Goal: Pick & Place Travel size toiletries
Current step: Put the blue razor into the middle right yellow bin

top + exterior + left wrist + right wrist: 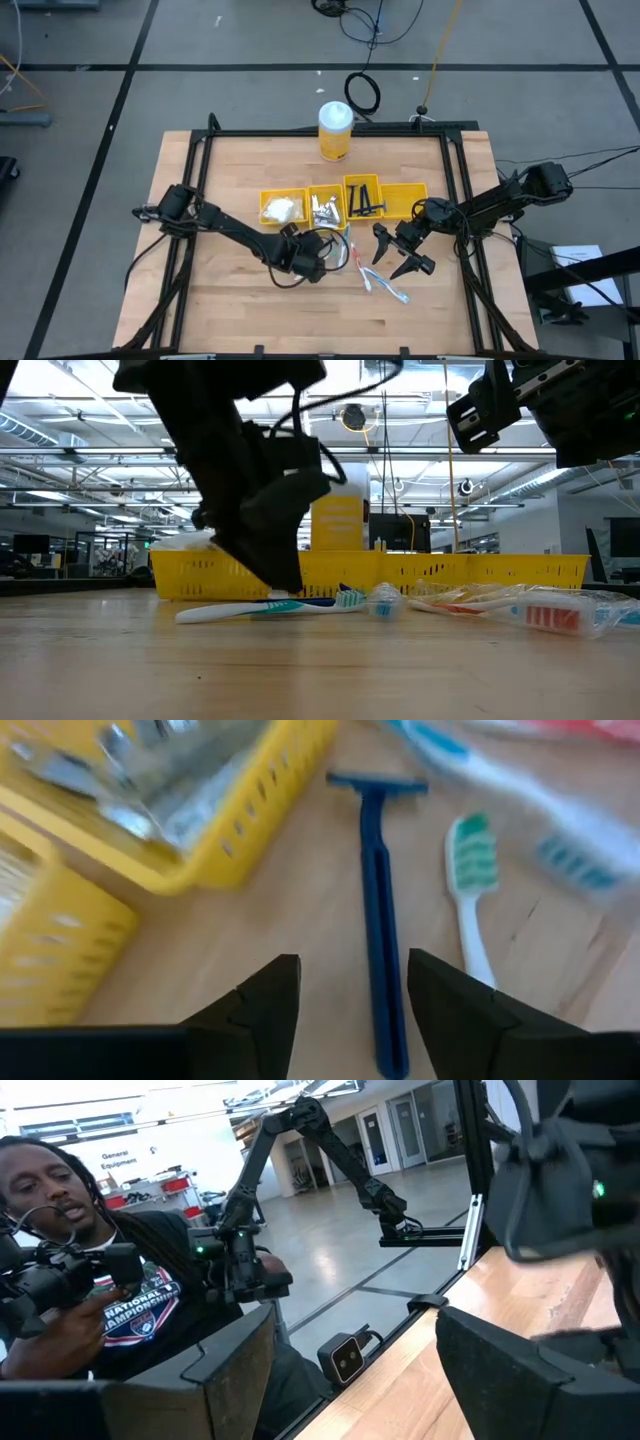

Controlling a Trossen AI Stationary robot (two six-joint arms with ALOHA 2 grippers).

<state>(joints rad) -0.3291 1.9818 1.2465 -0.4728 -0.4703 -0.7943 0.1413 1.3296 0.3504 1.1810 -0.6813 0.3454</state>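
A dark blue razor (381, 910) lies flat on the wooden table, its T-shaped head pointing away from my left gripper (350, 960). This gripper (312, 262) is open, slants down, and has one finger on each side of the razor's handle, low over the table. A white toothbrush with green bristles (470, 880) lies beside the razor, and a blue-and-white one (520, 795) lies beyond it. My right gripper (398, 255) hangs open and empty above the table, in front of the right-hand bins.
A row of yellow bins (340, 203) stands mid-table, holding white packets (283, 208), silvery sachets (325, 208) and dark razors (363, 198). A yellow canister (335, 130) stands at the far edge. Wrapped toothbrushes (385, 285) lie near the front. A person (90, 1280) sits off the near side of the table.
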